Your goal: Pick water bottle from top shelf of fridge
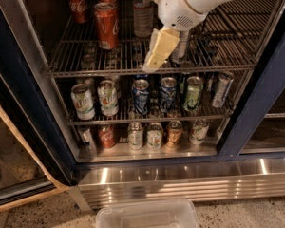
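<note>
Clear ribbed water bottle [143,14] near hand [155,57]

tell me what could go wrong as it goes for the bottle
1. The gripper hangs low at the top shelf's front edge, so it might catch the wire bars.
2. The water bottle stands close to a red can; a sideways reach may knock that can over.

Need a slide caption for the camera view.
Gripper at the front of the fridge's top shelf, close beside the water bottle.
</note>
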Tool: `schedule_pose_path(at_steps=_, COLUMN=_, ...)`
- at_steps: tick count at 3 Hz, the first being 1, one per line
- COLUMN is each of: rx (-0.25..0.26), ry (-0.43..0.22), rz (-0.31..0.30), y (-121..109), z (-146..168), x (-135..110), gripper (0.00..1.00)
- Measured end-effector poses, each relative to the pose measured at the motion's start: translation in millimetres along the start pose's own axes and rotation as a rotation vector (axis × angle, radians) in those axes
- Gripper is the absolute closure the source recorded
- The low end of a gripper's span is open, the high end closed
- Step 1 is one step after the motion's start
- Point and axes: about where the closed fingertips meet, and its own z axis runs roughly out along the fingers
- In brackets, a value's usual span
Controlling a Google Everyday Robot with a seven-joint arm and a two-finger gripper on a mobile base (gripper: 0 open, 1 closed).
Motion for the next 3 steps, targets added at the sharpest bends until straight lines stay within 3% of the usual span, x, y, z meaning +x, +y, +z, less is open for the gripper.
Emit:
schedule_pose_path(at_steps=2, rx=0.187, ry=-0.120, rz=0.053, y=-16, z=10, x=-51, gripper=0.00)
schedule_pose_path(at_steps=3, rx=0.188, ry=-0.120, rz=0.053, y=-16, z=10, x=-51, gripper=0.00)
